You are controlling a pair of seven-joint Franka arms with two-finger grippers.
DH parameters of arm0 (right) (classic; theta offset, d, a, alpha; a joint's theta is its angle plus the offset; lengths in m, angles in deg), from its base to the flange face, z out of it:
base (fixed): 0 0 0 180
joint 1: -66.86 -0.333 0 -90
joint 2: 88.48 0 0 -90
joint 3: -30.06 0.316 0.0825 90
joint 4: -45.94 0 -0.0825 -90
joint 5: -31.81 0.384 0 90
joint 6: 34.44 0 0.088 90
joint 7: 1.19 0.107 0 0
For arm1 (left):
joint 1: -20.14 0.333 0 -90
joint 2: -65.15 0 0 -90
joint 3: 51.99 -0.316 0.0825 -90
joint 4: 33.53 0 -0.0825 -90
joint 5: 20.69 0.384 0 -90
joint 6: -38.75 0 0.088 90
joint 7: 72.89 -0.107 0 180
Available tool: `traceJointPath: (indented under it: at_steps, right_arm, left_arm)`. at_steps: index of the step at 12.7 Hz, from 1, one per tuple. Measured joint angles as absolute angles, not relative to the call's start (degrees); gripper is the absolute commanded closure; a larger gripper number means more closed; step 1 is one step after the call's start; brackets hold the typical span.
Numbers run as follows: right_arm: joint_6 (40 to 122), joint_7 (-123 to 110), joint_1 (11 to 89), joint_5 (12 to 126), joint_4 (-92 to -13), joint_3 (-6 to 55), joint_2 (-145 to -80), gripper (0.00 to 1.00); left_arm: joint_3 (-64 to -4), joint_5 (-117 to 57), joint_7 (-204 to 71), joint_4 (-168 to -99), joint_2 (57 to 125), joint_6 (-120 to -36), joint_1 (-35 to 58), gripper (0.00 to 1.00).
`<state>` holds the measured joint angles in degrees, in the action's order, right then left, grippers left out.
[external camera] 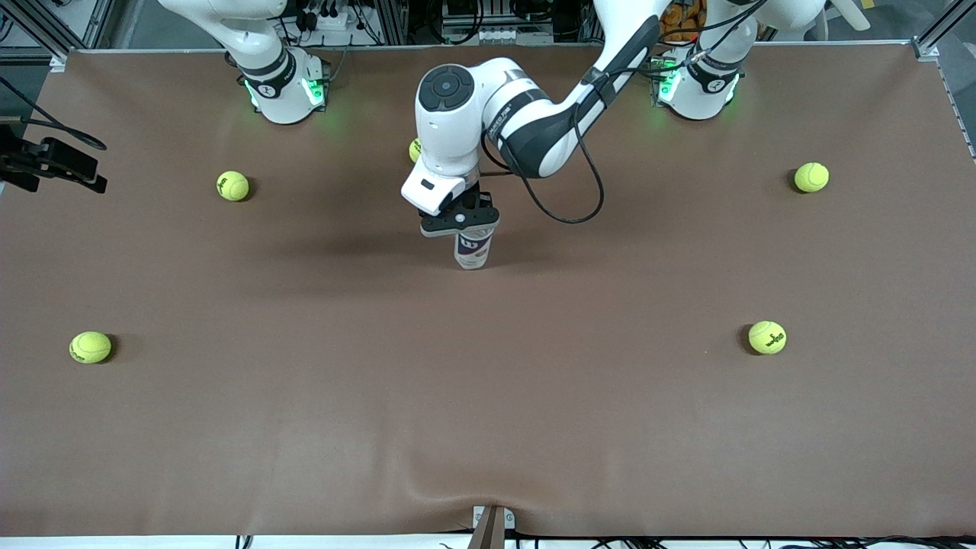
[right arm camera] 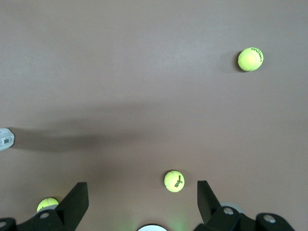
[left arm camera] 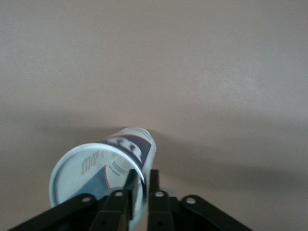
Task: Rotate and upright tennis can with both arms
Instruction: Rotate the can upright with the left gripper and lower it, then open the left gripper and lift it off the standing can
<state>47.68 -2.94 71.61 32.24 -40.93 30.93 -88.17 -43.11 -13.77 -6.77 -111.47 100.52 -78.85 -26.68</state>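
Note:
The tennis can stands about upright in the middle of the table, its white and navy label with the "W" logo facing the front camera. My left gripper is over its top and opening at its silvery rim. In the left wrist view the can shows from above. One finger is inside the rim, and the gripper is opening at the can's wall. My right gripper is open and empty, held high near its base, at the left edge of the front view. The right arm waits.
Several yellow-green tennis balls lie scattered on the brown table: one and another toward the right arm's end, two toward the left arm's end, one half hidden by the left arm. My black right gripper juts over the table edge.

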Motion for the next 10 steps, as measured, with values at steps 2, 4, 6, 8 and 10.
traceJointPath:
  at_steps: [2, 4, 6, 8, 10]
  right_arm:
    - [47.7, -4.1, 71.6, 32.2, -40.9, 30.9, -88.2, 0.0]
    - [47.6, -4.9, 71.8, 32.2, -40.9, 30.9, -88.2, 0.0]
    - [47.7, -5.0, 71.8, 32.2, -40.9, 31.1, -88.2, 0.0]
    - [47.8, -5.0, 71.8, 32.2, -40.9, 31.2, -88.2, 0.0]
    - [48.7, -5.0, 71.8, 32.6, -40.9, 31.2, -88.2, 0.0]
  left_arm:
    - [-43.2, -13.5, -6.9, -110.7, 100.5, -78.6, -26.5, 0.0]
    - [-43.2, -13.5, -7.0, -109.1, 99.9, -76.3, -26.5, 0.0]
    - [-43.3, -13.3, -7.1, -106.5, 97.4, -71.5, -26.1, 0.0]
    - [-43.8, -12.8, -7.6, -105.1, 91.9, -67.6, -24.3, 0.0]
    - [-44.0, -12.6, -9.7, -105.0, 84.9, -59.8, -20.2, 0.0]
